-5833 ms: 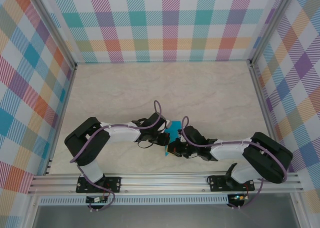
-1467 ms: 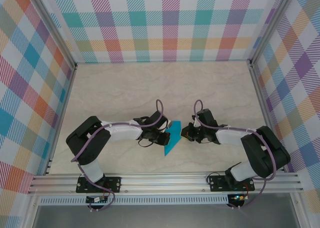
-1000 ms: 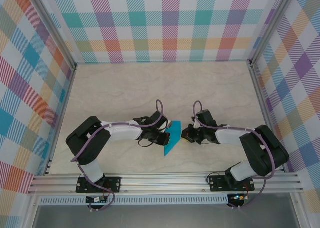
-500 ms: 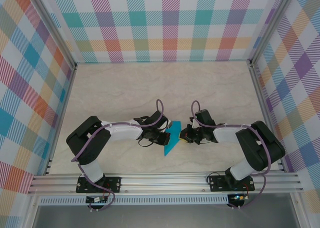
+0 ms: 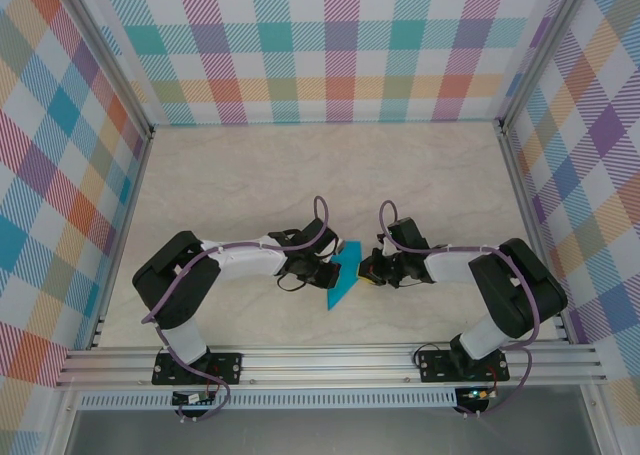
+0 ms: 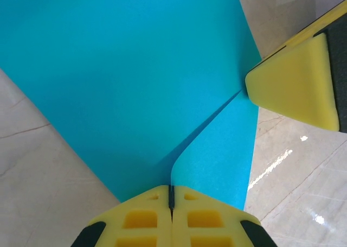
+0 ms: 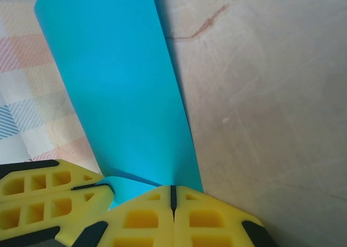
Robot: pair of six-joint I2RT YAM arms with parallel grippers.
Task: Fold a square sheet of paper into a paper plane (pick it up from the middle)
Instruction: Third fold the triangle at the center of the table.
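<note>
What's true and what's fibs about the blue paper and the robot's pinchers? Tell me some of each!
The paper is teal-blue. True.
The paper lies as a flat square. False: it is folded, with a crease and a pointed end.
Both grippers are wide open. False: the left gripper and right gripper are shut.
The paper is between the two grippers. True.
The table is green. False: it is pale and marble-like.
</note>
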